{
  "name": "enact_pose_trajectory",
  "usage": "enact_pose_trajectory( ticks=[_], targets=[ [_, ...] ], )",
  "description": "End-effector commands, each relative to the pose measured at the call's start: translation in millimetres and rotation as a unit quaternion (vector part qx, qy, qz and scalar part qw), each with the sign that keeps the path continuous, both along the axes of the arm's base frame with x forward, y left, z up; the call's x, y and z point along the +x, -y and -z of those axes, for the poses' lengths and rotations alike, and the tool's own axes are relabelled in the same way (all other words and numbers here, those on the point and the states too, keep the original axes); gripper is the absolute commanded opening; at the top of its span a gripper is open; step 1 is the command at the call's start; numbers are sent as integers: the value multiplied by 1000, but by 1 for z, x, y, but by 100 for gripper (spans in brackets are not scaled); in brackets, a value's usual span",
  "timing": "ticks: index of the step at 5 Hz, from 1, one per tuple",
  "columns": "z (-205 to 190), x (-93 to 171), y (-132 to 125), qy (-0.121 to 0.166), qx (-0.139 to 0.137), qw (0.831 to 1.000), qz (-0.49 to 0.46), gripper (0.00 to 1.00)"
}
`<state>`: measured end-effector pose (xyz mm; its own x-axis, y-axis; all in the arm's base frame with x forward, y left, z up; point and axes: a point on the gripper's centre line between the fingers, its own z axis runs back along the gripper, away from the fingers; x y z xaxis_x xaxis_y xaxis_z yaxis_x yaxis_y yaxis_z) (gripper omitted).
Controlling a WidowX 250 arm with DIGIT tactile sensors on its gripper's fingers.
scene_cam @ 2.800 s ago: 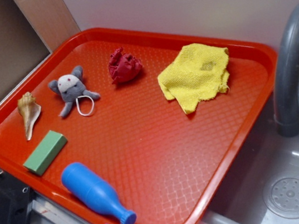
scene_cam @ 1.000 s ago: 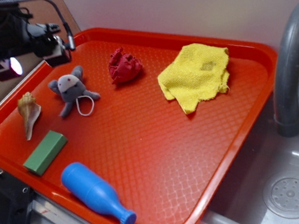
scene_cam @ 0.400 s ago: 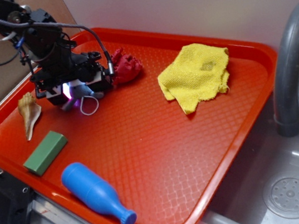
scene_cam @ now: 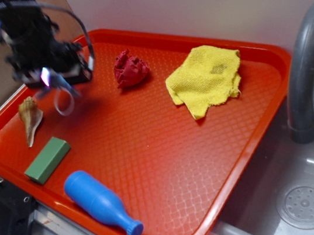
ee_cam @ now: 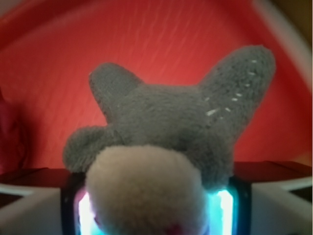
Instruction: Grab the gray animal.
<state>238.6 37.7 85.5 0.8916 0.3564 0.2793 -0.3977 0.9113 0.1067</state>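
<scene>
The gray animal [ee_cam: 166, 117] fills the wrist view, gray body and limbs above, whitish face [ee_cam: 146, 191] low between my glowing finger pads [ee_cam: 226, 210]. My gripper [ee_cam: 152, 215] is shut on it. In the exterior view the gripper [scene_cam: 51, 79] hangs above the tray's far left part. The gray animal [scene_cam: 60, 84] dangles from it, blurred, with its white loop cord [scene_cam: 63, 103] hanging below, off the tray surface.
On the red tray [scene_cam: 168, 151] lie a beige seashell [scene_cam: 29, 116], a green block [scene_cam: 47, 160], a blue bottle [scene_cam: 100, 203], a dark red cloth lump [scene_cam: 131, 69] and a yellow cloth [scene_cam: 205, 79]. A gray faucet [scene_cam: 306, 65] and sink [scene_cam: 303, 205] are at the right.
The gripper came down onto the gray animal, shut on it, and has now risen up and left with it. The animal no longer lies on the tray.
</scene>
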Motion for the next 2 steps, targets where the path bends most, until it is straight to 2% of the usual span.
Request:
enact_pose_trajectory(
  ticks=[1, 2],
  targets=[
    [-95, 18, 61, -34, -39, 973, 227, 0],
    [-116, 18, 87, -57, -59, 953, 293, 0]
  ],
)
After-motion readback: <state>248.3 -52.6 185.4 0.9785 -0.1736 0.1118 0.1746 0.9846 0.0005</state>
